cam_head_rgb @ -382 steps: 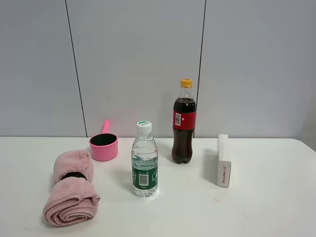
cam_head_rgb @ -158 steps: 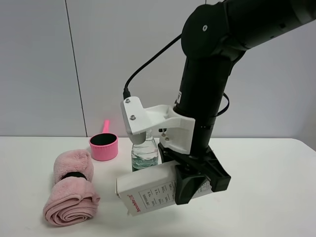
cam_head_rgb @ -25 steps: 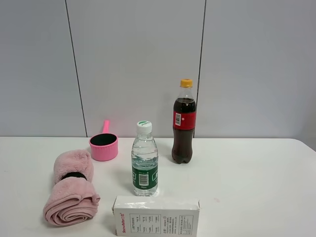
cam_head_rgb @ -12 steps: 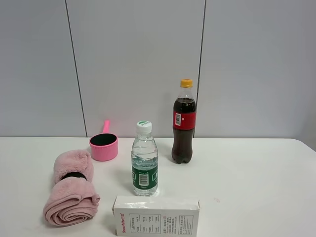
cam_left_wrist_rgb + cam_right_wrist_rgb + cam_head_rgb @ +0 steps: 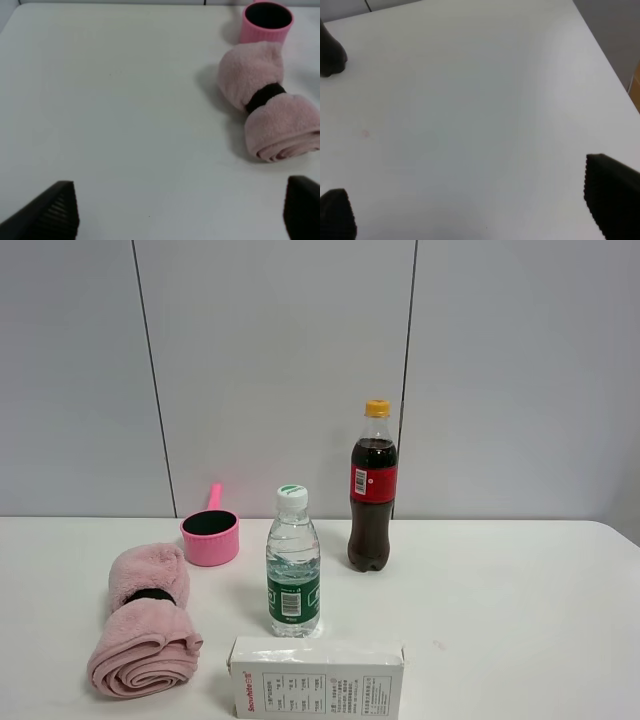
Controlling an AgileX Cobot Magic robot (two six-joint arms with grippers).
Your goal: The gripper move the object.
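At the near edge of the white surface (image 5: 520, 590), the box (image 5: 317, 691) lies on its long side, printed panels facing me, red brand name at its lower left corner. It sits just in front of the water bottle (image 5: 293, 565), clear of both tools. I see the cola bottle (image 5: 372, 488) farther back and right, upright. Left side: rolled pink towel (image 5: 143, 634) with a dark band, pink cup (image 5: 210, 536) behind it. Left tool (image 5: 175, 212): fingers (image 5: 52, 215) spread wide, nothing between them, above bare surface near the towel. Right tool (image 5: 470, 200): also wide apart, holding nothing, over bare surface.
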